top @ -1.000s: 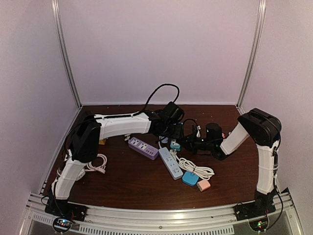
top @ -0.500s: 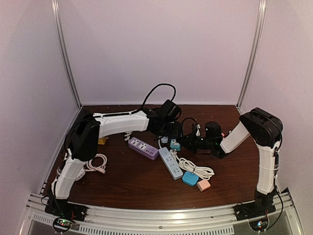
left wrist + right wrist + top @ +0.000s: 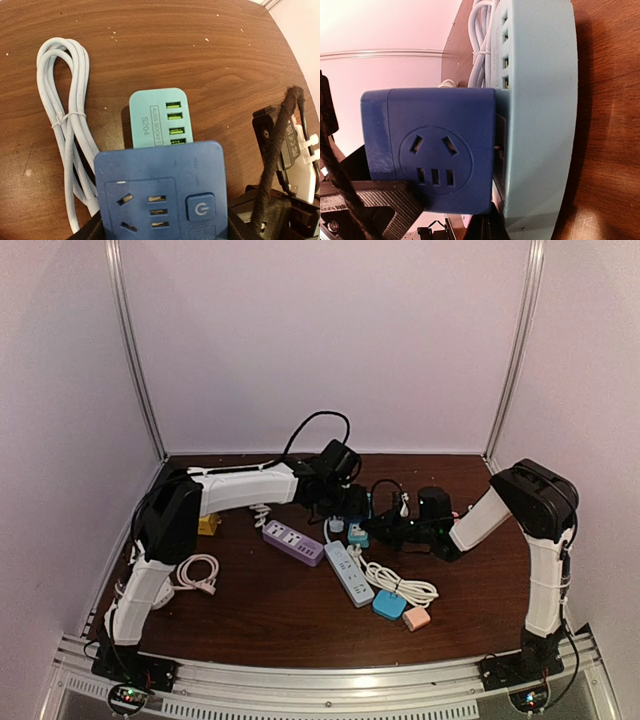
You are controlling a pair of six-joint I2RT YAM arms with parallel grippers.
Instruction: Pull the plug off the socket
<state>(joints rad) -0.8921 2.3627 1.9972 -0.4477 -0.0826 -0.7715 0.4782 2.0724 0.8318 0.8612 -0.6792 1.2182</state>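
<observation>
Since a second ago the left arm's wrist has drawn back toward the far left of the table in the overhead view, and the black cable arching over it has shifted with it. At its tip the left gripper (image 3: 165,227) is clamped on the blue plug (image 3: 160,190), a cube-shaped adapter, with one black finger (image 3: 92,230) at each lower side of the cube. This plug sits against the teal socket (image 3: 160,117), which lies flat on the brown table (image 3: 150,40) near its middle. From the right wrist a thin gap shows between the two, with a metal prong (image 3: 498,148) bridging it. Opposite, the right gripper (image 3: 382,533) has its jaws fully closed and its tip just beside the socket; whether it presses on it is hard to tell. A bundled white cable (image 3: 65,125) lies just beside the socket. Nearer the arms' bases lie a purple power strip (image 3: 292,541) and a white power strip (image 3: 348,573).
</observation>
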